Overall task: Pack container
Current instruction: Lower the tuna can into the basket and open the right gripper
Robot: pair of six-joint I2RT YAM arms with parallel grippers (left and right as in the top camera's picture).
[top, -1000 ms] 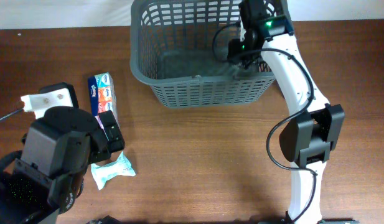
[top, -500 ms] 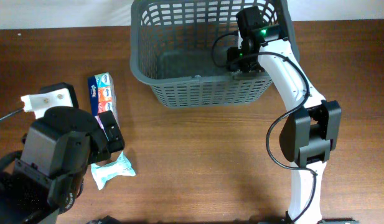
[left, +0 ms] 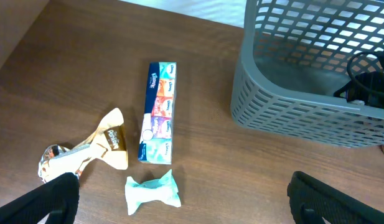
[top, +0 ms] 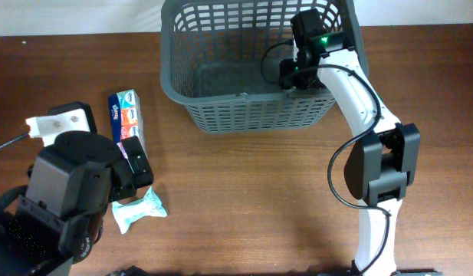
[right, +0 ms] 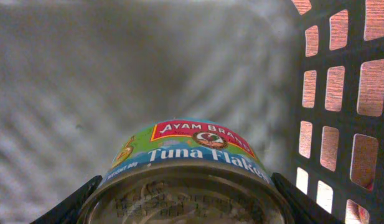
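The container, a large dark grey lattice basket point(top: 244, 107), stands at the table's back; it also shows in the left wrist view point(left: 285, 106) and its floor and wall fill the right wrist view point(right: 341, 93). My right gripper point(top: 297, 77) reaches down inside the basket's right end and is shut on a tuna can point(right: 188, 177), held just above the basket floor. My left gripper point(left: 182, 199) is open and empty, hovering above a teal packet point(left: 153, 191) on the table at the left.
A Kleenex tissue multipack point(top: 126, 115) point(left: 158, 111) lies left of the basket. A tan and white snack wrapper point(left: 92, 149) lies left of it. The teal packet point(top: 139, 210) lies near the front left. A white bracket point(top: 60, 123) sits on my left arm.
The right gripper has sunk deeper into the basket with the can over the last second. Since half a second ago it has barely moved. The left arm is still.
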